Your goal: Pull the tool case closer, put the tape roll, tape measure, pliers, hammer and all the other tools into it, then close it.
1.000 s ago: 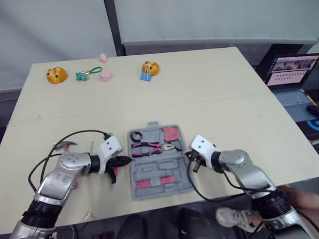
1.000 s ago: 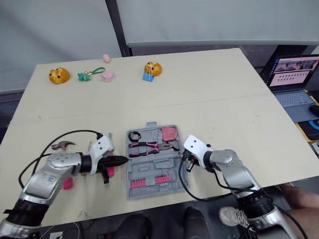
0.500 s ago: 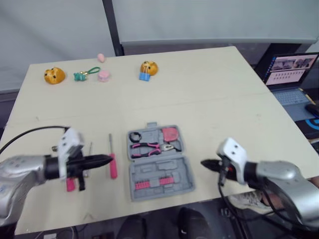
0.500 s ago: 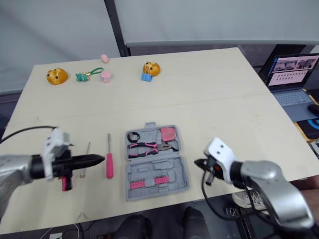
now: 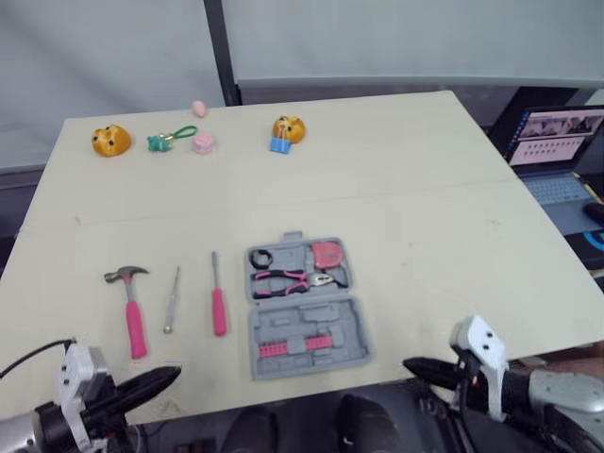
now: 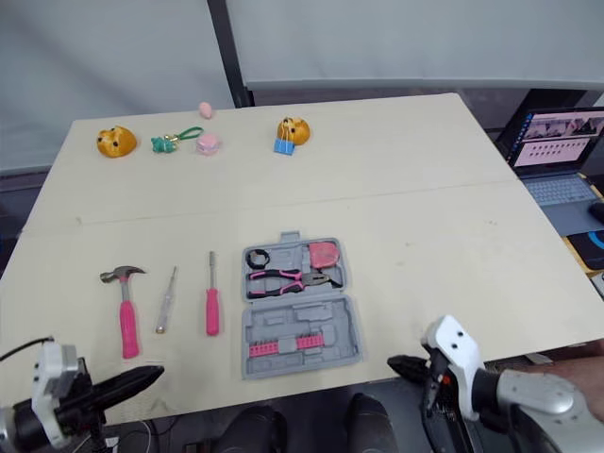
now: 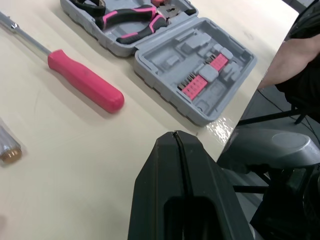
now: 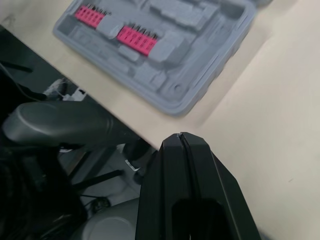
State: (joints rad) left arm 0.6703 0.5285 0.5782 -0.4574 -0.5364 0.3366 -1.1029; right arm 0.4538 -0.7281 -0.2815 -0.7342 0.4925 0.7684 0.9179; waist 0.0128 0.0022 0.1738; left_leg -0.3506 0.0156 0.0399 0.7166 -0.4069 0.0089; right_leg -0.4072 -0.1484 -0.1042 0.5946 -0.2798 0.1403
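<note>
The grey tool case (image 5: pixel 353 319) lies open near the table's front edge. In it are pink-handled pliers (image 5: pixel 288 279), a black tape roll (image 5: pixel 260 257), a pink tape measure (image 5: pixel 327 253) and rows of pink bits (image 5: pixel 293 345). Left of the case lie a pink screwdriver (image 5: pixel 218 304), a thin clear-handled tool (image 5: pixel 172 300) and a pink-handled hammer (image 5: pixel 132 307). My left gripper (image 5: pixel 173 374) is shut and empty at the front edge, below the hammer. The right gripper (image 5: pixel 408 362), also shut and empty, hangs off the front edge, right of the case.
Along the far edge sit two yellow toys (image 5: pixel 110 140) (image 5: pixel 286 126), a green keychain (image 5: pixel 165 140) and small pink items (image 5: pixel 203 142). An open laptop (image 5: pixel 557 142) stands beyond the table's right edge. Bare tabletop stretches between the case and the far items.
Both arms have drawn back from beside the case to the table's front edge. The hammer and the two thin tools now lie uncovered. The case has not moved.
</note>
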